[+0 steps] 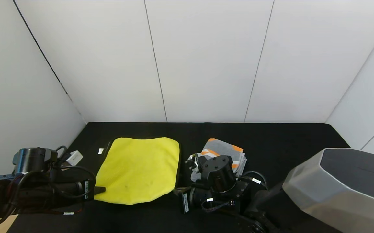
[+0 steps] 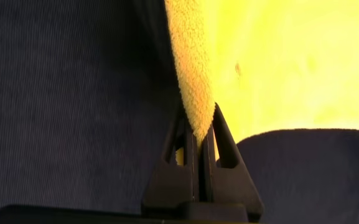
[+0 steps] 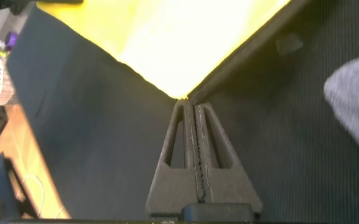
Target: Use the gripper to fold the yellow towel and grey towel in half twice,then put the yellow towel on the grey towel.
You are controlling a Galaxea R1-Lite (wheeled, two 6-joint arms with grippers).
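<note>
- You have no text, brand or number here that can be read.
- The small white labels on the arms' cables and housings carry marks too small to read.

Head view: high, looking forward and down over the table. Wrist views: low, close behind each fingertip pair, angled down. Shared by all three: the yellow towel.

Left gripper showing matte black triangular fingers with slotted cut-outs, right gripper looking identical, black cylindrical wrist joints carrying looping black cables and small white labels, a grey faceted shell with dark top covering the right arm.
</note>
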